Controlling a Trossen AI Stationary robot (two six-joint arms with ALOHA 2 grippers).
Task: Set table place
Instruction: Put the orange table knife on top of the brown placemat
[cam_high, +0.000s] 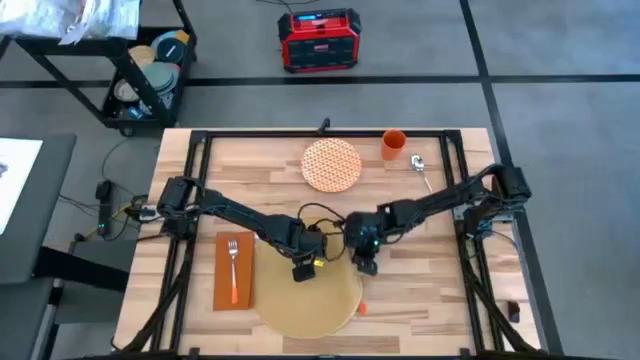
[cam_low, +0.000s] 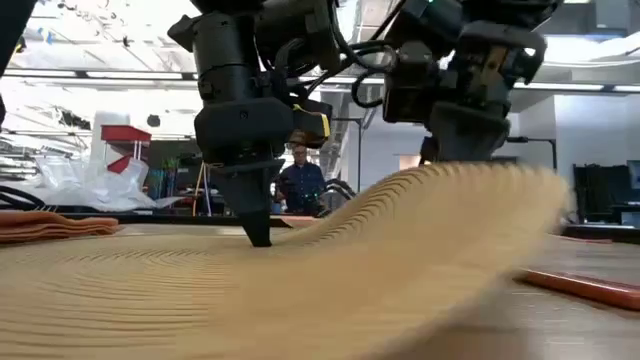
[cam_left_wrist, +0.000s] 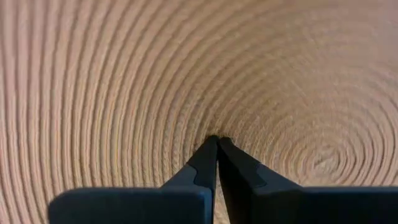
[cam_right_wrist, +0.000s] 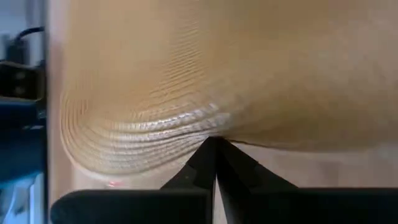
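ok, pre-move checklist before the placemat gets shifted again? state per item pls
1. Right gripper pinched on the placemat edge: ok, fingers closed on the lifted rim in the right wrist view.
2. Left gripper pressing on the placemat: ok, closed tips rest on the weave, not gripping it.
3. Placemat flat on the table: not ok, the right-held side arches up in the low view.
4. Fork and napkin clear of the mat: cannot tell, the napkin lies close beside the mat's left edge.
5. Plate, cup and spoon out of the way: ok, all at the far edge.
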